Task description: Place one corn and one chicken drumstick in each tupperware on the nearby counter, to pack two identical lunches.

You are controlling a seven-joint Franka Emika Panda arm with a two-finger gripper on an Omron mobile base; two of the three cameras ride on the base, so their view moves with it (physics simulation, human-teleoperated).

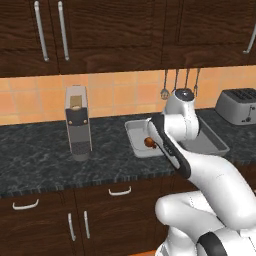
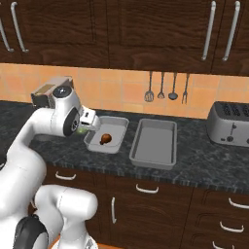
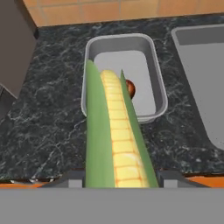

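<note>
The shorter tupperware [image 2: 108, 134] ahead of my pincer [image 3: 118, 177] has one drumstick [image 2: 104, 139] at its near end; its far floor lies free. The longer tupperware [image 2: 154, 142], just right, is bare. The coffee machine [image 1: 78, 122] blocks the left; bare table [image 1: 35, 150] lies beyond it.

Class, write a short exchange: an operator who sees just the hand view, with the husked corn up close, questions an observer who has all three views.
Operator: What is that brown thing behind the corn?
Observer: A chicken drumstick, lying alone in the shorter tupperware.
Operator: Is the longer tupperware filled?
Observer: No, it is empty from end to end.
Operator: What stands beyond it?
Observer: A silver toaster, on the counter's right.
</note>
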